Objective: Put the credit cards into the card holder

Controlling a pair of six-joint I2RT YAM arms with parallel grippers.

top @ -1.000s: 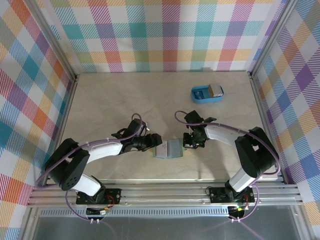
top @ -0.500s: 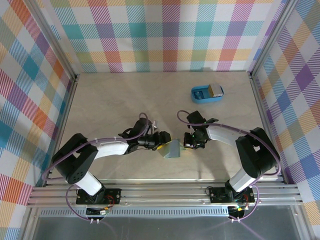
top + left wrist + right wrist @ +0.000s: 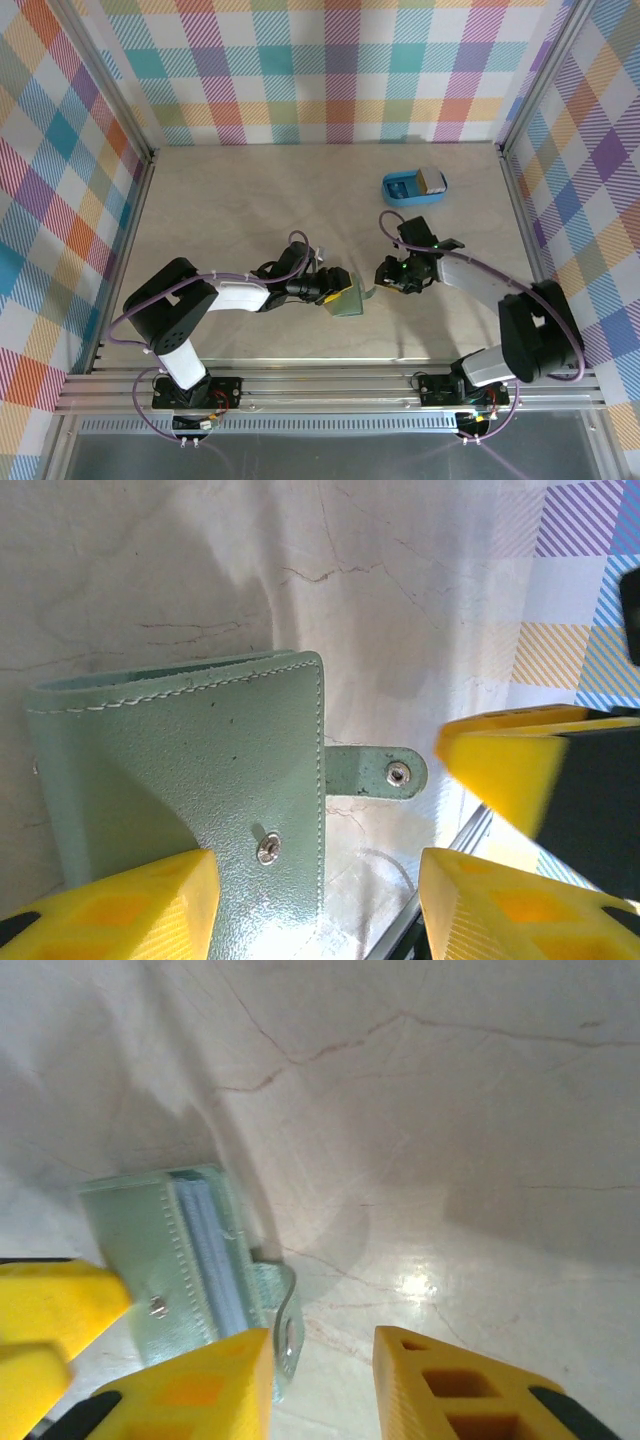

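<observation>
Sage-green soft rectangular wallet (image 3: 190, 770): near edge cut off, one corner covered by the left jaw of the left gripper (image 3: 315, 885). Pale layers (image 3: 208, 1250) between its covers: cards or pockets, undetermined. Green snap strap (image 3: 288, 1325) against the right gripper's (image 3: 322, 1375) left jaw: contact undetermined.

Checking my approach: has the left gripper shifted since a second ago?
Yes. Against the blue tray, the left gripper has moved right, up to the card holder.

Overhead wide, wrists close (sharing wallet (image 3: 190, 760))
</observation>
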